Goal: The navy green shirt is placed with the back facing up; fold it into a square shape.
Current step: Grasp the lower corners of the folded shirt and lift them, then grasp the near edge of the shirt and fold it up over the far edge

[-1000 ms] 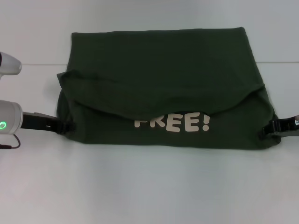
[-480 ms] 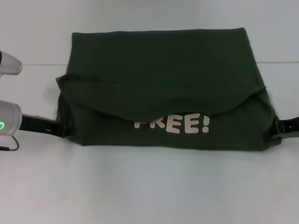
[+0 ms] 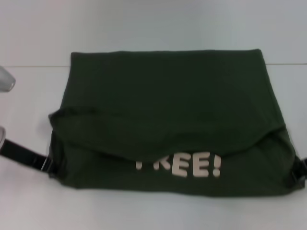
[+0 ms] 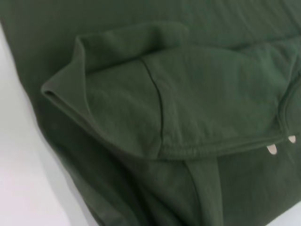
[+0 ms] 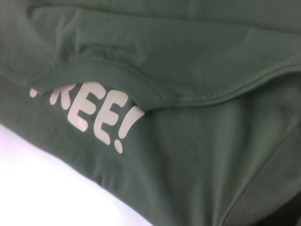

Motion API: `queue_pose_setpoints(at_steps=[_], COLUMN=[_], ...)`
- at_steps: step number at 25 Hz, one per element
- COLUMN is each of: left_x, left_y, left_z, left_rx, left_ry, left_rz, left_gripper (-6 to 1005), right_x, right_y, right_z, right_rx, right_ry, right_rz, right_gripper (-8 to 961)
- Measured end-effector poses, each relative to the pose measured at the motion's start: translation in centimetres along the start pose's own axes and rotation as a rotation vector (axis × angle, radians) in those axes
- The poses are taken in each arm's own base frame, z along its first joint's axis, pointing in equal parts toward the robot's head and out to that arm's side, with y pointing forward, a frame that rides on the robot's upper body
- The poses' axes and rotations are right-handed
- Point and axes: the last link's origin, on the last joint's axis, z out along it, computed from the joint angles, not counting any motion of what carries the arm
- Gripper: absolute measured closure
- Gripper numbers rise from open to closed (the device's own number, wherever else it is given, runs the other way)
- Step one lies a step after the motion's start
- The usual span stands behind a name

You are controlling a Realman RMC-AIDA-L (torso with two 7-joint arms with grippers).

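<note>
Nearest the robot, the navy green shirt (image 3: 168, 120) lies across the white table (image 3: 153, 211), lettering peeking out under the folded-down flap. It sits closer and larger than half a second ago. The left gripper (image 3: 53, 165) meets its near left corner, the right gripper (image 3: 300, 173) its near right corner, and both sets of fingers are clamped. Looks like the fold is being dragged nearer. The far edge lies flat.

Plain white table (image 3: 153, 211), faint seam line across far side.
</note>
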Motion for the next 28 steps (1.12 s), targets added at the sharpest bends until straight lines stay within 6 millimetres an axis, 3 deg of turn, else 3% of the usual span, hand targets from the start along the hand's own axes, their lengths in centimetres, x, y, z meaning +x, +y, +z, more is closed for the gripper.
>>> queue_pose_setpoints(at_steps=[13, 20, 28], left_x=[-5.9, -7.7, -7.8], left_y=[2.8, 3.4, 3.5], left_z=[-2.4, -1.4, -1.3], left_rx=[-0.306, -0.314, -0.327], left_ry=[-0.250, -0.366, -0.359], left_rz=[0.010, 0.023, 0.021], left_gripper=[984, 982, 979], right_x=[5.7, 6.9, 6.9], right_y=[0.5, 1.0, 1.2], right_z=[0.0, 0.9, 1.2], right_rx=[-0.140, -0.158, -0.181], right_ry=[0.249, 0.337, 0.325], right_rz=[-0.125, -0.175, -0.164], right_gripper=[911, 911, 912])
